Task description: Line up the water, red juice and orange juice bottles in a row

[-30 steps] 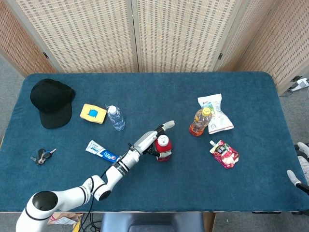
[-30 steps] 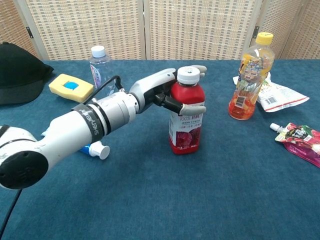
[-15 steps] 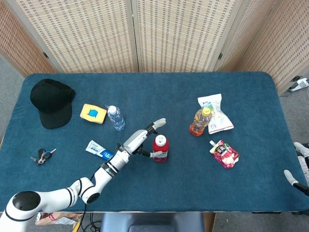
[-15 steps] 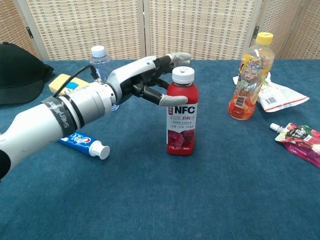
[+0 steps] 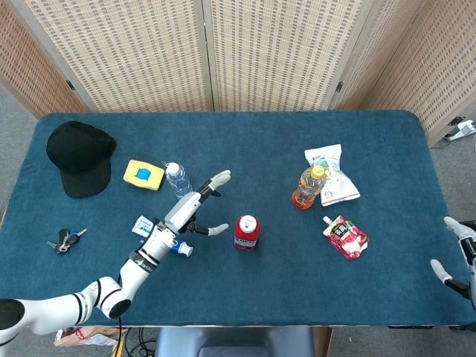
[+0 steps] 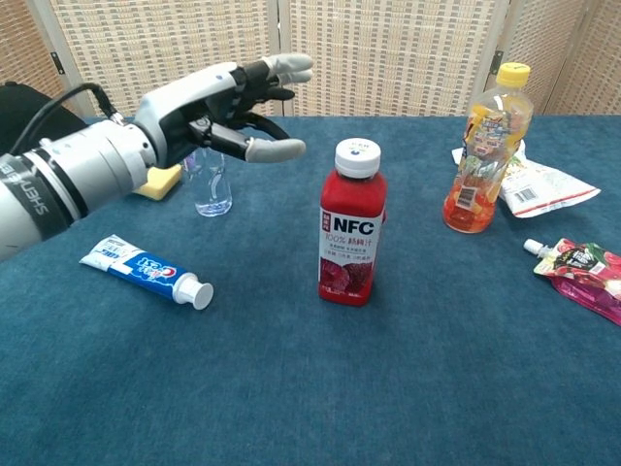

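Near the middle of the table (image 5: 245, 141), my left hand (image 6: 218, 97) hung above the cloth with its fingers spread and nothing in them, between the water bottle (image 6: 210, 184) behind it and the red juice bottle (image 6: 349, 236) to its right, touching neither. The red juice stood upright on its own at the centre, cap on, label facing the chest camera. The water bottle stood upright just beside a yellow sponge (image 5: 143, 174), partly hidden by my hand in the chest view. The orange juice bottle (image 6: 480, 150) stood upright well apart to the right, against a white snack bag (image 6: 543, 184), with a red drink pouch (image 6: 582, 272) lying nearer the front edge. My right hand (image 5: 457, 256) showed only at the frame's edge in the head view, and I could not tell how its fingers lay. I judged the three bottles were not yet in a row: the water sat further back than the red juice, and the orange juice sat further back too. The risk I saw was my hand clipping the light, narrow water bottle on a reach and tipping it into the sponge. A toothpaste tube (image 6: 146, 270) lay under my forearm and could be dragged along. A sweep to the right could also knock the tall red juice over.
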{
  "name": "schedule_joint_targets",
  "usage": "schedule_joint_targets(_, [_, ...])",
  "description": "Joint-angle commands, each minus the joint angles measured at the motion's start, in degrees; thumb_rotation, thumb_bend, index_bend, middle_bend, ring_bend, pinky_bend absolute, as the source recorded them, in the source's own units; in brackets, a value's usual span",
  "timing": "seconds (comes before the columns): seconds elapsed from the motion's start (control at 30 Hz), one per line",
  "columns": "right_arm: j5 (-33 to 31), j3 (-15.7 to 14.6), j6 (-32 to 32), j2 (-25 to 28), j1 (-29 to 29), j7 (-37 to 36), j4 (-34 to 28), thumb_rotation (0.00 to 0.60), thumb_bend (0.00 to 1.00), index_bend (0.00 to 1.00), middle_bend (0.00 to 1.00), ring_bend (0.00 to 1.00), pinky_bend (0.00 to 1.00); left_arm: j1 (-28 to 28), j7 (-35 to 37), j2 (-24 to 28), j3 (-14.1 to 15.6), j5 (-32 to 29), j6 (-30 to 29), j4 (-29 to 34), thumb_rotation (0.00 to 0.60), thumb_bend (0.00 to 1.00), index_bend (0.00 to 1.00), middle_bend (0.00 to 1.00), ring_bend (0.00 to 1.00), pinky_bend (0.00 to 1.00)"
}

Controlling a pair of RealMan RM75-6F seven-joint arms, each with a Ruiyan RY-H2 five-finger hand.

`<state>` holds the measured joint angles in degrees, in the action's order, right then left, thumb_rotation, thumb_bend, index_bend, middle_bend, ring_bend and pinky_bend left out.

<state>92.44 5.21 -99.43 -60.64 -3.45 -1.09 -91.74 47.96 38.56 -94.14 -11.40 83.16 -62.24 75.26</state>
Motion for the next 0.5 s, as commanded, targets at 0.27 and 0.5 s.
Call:
schedule_joint_targets(0.27, [0.62, -0.1, -0.16, 0.13, 0.13, 1.02, -0.91, 0.6, 0.21, 0.22, 0.32, 0.22, 0.26, -2.12, -3.06, 7.0, -3.48, -3.06, -1.45, 2.6, 0.6, 0.2, 0.0, 0.0, 0.0, 0.18])
schedule_joint_targets(0.5, [0.7, -0.26, -0.44, 0.31, -0.13, 1.46, -1.37, 0.6, 0.21, 0.22, 0.32, 0.22, 0.26, -2.22, -3.39, 8.73, -4.62, -6.79, 2.11, -0.53, 0.6, 0.2, 0.0, 0.0, 0.0, 0.08])
